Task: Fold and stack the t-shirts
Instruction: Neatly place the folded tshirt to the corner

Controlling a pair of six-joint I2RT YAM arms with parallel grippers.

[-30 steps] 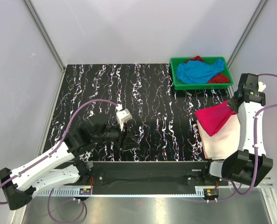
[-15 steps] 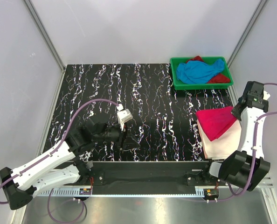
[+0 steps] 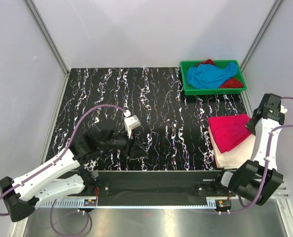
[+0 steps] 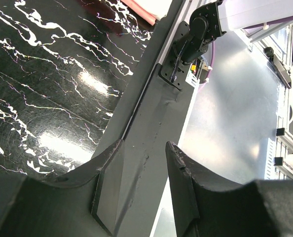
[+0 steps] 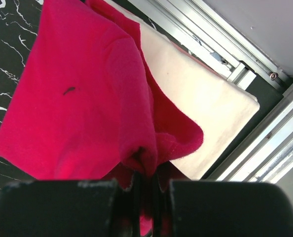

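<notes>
The folded hot pink t-shirt lies on the folded white t-shirt at the table's right edge. My right gripper is shut on the pink shirt's far right corner; in the right wrist view the pink cloth bunches between the closed fingers above the white shirt. The sky blue t-shirt and the dark red t-shirt lie crumpled in the green tray. My left gripper is open and empty near the front edge, left of centre, its fingers over the table's rim.
The black marbled tabletop stretches between the arms. A metal frame rail runs just past the white shirt on the right. The table's front edge bar lies under the left gripper. Grey walls enclose the table on three sides.
My right gripper has moved right and toward the front with the pink shirt's corner, drawing the shirt flatter over the white one. The left arm has barely moved.
</notes>
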